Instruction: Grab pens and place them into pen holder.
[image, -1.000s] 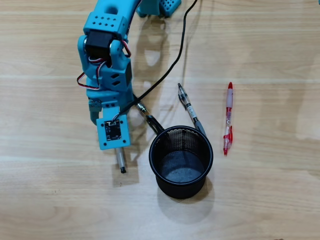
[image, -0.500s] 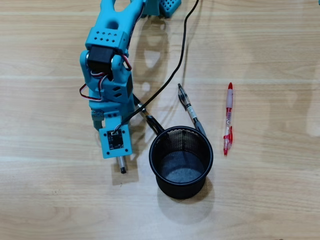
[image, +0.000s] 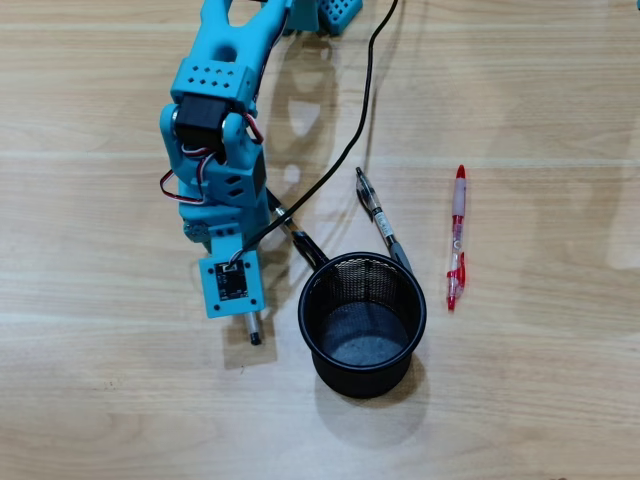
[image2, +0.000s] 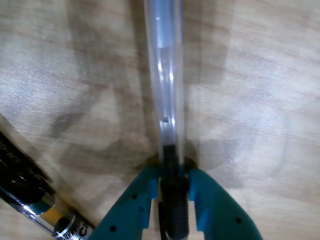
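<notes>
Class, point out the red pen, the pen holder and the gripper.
red pen (image: 457, 236), overhead view, mid-barrel.
pen holder (image: 419, 300), overhead view, right rim.
gripper (image2: 173, 182), wrist view, between fingertips clamping a pen.

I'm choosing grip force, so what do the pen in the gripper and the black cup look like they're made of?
The clear-barrelled pen looks like glossy transparent plastic, with a dark ribbed grip, likely rubber, between the teal gripper fingers. The round black cup appears to be painted wire mesh: the wood shows through its wall.

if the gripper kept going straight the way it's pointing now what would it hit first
The gripper points down, shut on a clear-barrelled pen, so it would likely meet the wooden table first. How much gap remains is hard to judge.
</notes>
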